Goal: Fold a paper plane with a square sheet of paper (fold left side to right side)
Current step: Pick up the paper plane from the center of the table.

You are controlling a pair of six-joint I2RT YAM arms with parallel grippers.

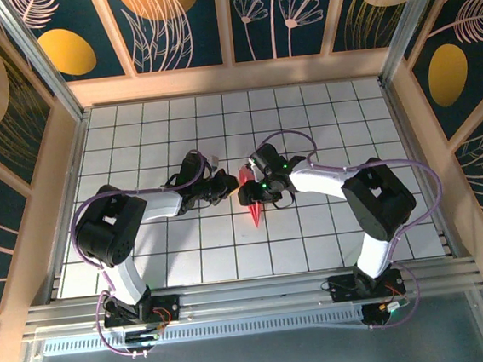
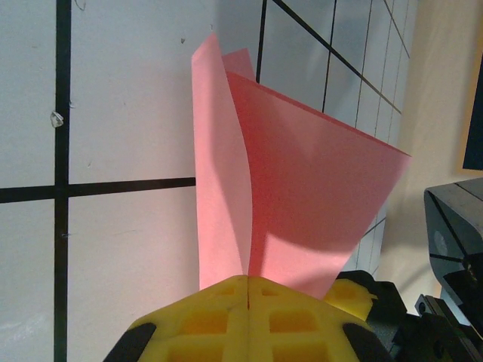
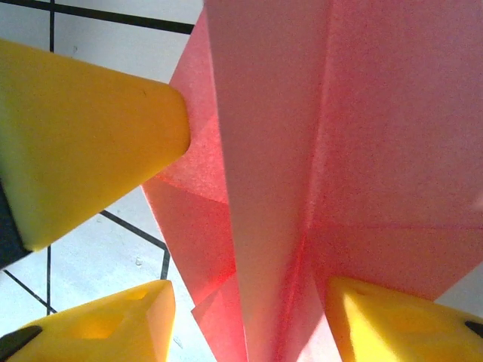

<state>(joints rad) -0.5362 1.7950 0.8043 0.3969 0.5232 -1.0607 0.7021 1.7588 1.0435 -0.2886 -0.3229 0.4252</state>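
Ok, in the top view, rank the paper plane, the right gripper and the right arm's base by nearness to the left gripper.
1. paper plane: pinched in the left gripper, just to its right.
2. right gripper: at the plane's other side, further right.
3. right arm's base: at the table's near edge, far to the right.

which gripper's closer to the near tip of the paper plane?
Right. In the top view the right gripper straddles the paper plane just behind that tip. The left gripper pinches the paper farther up, out to its left side.
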